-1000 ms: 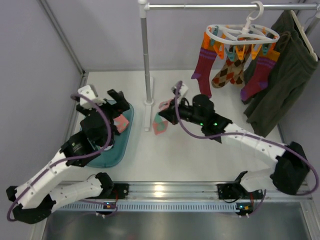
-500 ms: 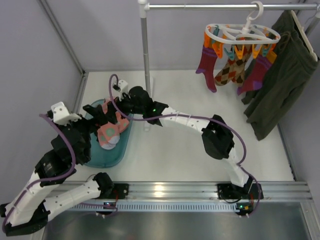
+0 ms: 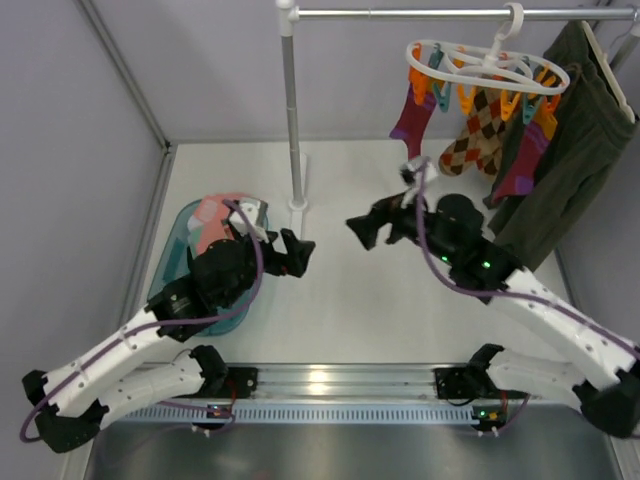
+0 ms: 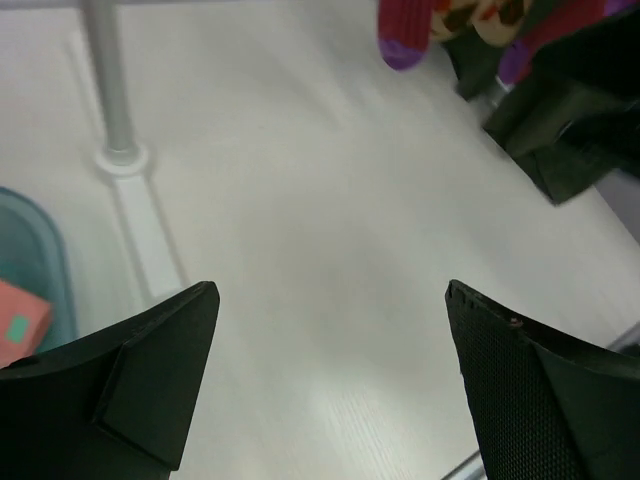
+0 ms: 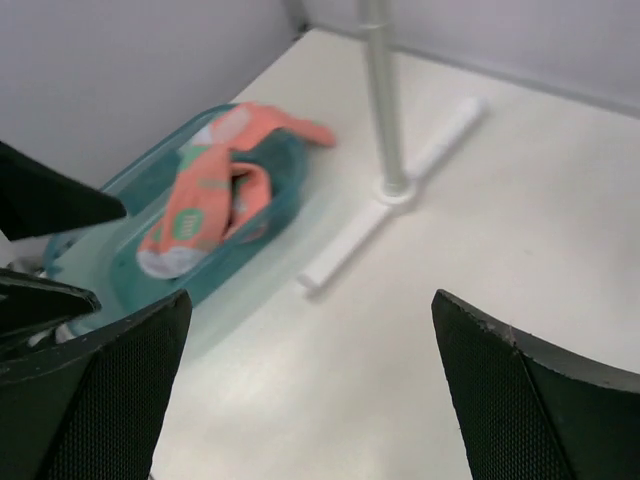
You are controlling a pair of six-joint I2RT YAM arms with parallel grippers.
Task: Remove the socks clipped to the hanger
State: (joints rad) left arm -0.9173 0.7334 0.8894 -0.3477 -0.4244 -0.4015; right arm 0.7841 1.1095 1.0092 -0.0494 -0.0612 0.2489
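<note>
The white ring hanger (image 3: pixel 488 66) hangs from the rail at the back right. Clipped to it are a maroon sock (image 3: pixel 412 112), an orange-brown argyle sock (image 3: pixel 482 130) and a magenta sock (image 3: pixel 524 156). Pink-and-white socks (image 3: pixel 214 214) lie in the teal tray (image 3: pixel 166 272). My left gripper (image 3: pixel 296 252) is open and empty just right of the tray. My right gripper (image 3: pixel 366 224) is open and empty over mid-table, below and left of the hanger. In the left wrist view the jaws (image 4: pixel 330 300) frame bare table, with sock toes (image 4: pixel 404 34) at the top. The right wrist view (image 5: pixel 310 310) looks toward the tray's socks (image 5: pixel 212 196).
A white stand pole (image 3: pixel 291 110) rises from its foot (image 3: pixel 299 205) between the tray and the hanger. A large dark olive garment (image 3: pixel 562 140) hangs at the far right beside the socks. Grey walls close in the left and back.
My right arm has pulled back from the tray to mid-table, its jaws now open, leaving the pink sock in the tray. My left arm has swung right across the tray. The hanger has shifted.
</note>
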